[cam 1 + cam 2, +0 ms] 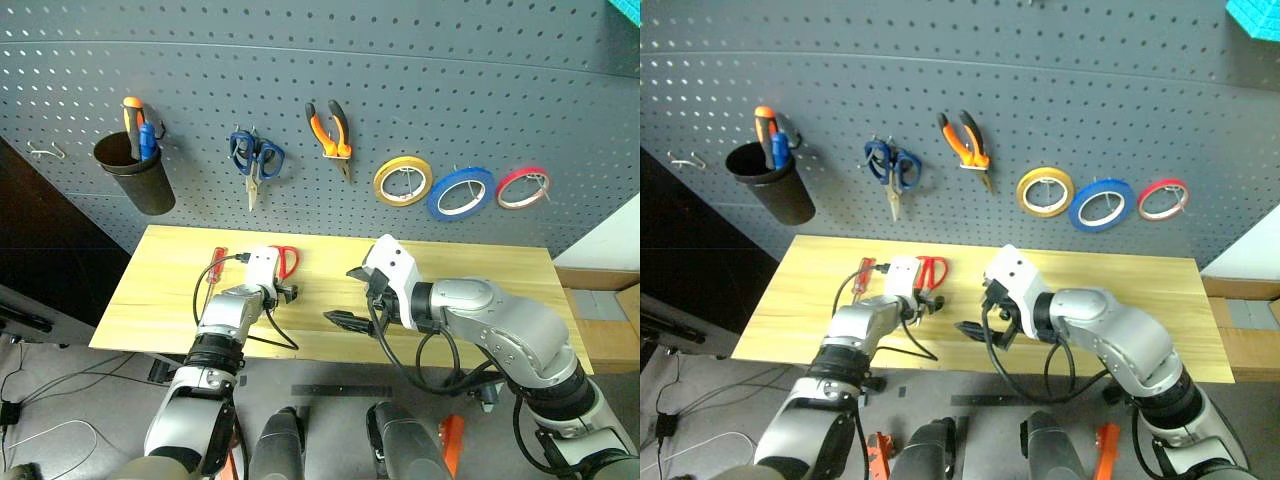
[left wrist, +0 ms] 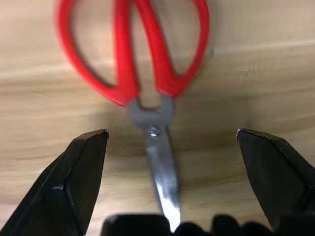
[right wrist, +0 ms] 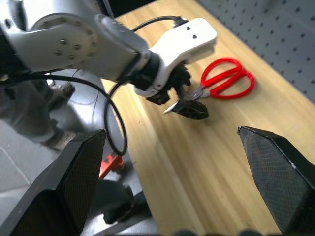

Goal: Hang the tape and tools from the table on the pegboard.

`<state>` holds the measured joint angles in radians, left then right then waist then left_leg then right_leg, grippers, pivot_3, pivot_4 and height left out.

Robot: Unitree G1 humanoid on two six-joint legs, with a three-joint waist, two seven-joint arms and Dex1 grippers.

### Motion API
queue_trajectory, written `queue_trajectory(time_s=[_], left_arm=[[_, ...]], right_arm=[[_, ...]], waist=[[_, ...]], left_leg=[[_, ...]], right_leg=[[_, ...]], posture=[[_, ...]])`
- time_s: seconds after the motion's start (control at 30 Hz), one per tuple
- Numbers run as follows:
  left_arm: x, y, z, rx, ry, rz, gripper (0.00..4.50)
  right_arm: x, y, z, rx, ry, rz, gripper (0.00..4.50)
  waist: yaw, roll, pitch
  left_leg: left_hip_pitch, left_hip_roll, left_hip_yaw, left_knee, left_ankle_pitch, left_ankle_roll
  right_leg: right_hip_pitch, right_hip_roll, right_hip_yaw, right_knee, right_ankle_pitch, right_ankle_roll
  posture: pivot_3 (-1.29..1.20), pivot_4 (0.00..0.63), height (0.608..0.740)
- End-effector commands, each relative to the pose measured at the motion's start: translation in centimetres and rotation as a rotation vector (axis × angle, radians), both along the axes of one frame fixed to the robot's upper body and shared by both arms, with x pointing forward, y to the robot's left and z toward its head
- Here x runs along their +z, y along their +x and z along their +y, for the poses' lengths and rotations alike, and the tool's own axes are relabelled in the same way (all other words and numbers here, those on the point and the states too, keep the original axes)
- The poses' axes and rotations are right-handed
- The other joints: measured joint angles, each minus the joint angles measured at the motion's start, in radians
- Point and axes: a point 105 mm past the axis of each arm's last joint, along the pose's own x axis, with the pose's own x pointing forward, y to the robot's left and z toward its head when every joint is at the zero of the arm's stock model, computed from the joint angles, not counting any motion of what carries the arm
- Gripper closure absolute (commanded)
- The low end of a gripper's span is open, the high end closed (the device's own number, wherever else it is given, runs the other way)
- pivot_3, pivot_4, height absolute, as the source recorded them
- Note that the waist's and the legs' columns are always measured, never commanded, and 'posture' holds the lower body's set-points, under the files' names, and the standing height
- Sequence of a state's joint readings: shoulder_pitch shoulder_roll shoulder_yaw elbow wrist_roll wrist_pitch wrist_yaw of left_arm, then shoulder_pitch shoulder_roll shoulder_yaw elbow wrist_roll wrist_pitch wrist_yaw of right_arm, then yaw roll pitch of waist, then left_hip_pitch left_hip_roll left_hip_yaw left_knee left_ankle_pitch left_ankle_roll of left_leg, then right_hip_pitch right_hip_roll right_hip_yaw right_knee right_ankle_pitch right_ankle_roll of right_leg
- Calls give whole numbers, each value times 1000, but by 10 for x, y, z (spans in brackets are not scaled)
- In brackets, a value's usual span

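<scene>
On the dark grey pegboard (image 1: 400, 90) the blue tape ring (image 1: 461, 192) and orange-handled pliers (image 1: 331, 135) hang; the red-handled scissors (image 2: 135, 54) and red screwdriver (image 1: 214, 265) remain on the yellow wooden table (image 1: 480, 300). The left gripper (image 2: 170, 147), jaws apart, straddles the scissors; the right gripper (image 3: 170, 142) is also spread.

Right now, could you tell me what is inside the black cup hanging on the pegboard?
From the black cup on the pegboard rise an orange handle and a blue handle. Their lower ends are hidden by its wall.

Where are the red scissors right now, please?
The red scissors lie flat on the table, left of its middle, just right of the screwdriver. The open left tool sits over their blades, one finger on each side.
</scene>
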<state>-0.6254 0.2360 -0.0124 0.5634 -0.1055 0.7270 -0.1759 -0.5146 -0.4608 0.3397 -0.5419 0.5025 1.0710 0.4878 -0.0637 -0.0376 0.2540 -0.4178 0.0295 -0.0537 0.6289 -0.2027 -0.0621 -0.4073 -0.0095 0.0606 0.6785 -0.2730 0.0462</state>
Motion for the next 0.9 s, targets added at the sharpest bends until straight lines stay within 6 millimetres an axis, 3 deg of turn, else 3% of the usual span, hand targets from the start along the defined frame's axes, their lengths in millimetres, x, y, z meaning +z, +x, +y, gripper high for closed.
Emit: queue_trajectory(time_s=[0.03, 0.17, 0.23, 0.53, 0.7, 0.9], left_arm=[[-1, 6, -2, 2, 6, -4, 0], [-4, 9, 0, 13, 4, 0, 0], [-4, 10, 0, 15, 4, -4, 397], [-4, 11, 7, 21, 11, -35, 3370], [1, 6, 6, -20, -29, -102, 3476], [10, -18, 18, -106, -27, -167, 3476]], right_arm=[[6, -5, 2, 19, -6, -43, 48], [5, -5, 1, 12, -14, -46, 48], [5, -5, -1, 6, -18, -49, 0], [6, 4, -6, -28, -29, -74, 0], [9, 10, -12, -52, -36, -94, 0], [15, 16, -23, -89, -39, -121, 0]], waist=[[-4, 0, 1], [-11, 0, 2], [-15, 0, 2], [-22, 0, 2], [-24, 0, 2], [-27, 0, 2]], left_leg=[[0, 0, 0, 0, 0, 0], [0, 0, 0, 0, 0, 0], [0, 0, 0, 0, 0, 0], [0, 0, 0, 0, -1, -1], [0, 0, 0, -1, -1, -2], [0, 1, 1, -2, -2, -3]], right_leg=[[0, 0, 0, 0, 0, 0], [0, 0, 0, 0, 0, 1], [0, 0, 0, 0, 0, 1], [0, 0, 0, 0, -1, 1], [0, 0, 1, -1, -1, 1], [-1, 0, 1, -2, -1, 2]], posture=[[-130, 290, 740], [-140, 291, 740], [-146, 290, 740], [-153, 272, 740], [-152, 268, 740], [-152, 263, 740]])
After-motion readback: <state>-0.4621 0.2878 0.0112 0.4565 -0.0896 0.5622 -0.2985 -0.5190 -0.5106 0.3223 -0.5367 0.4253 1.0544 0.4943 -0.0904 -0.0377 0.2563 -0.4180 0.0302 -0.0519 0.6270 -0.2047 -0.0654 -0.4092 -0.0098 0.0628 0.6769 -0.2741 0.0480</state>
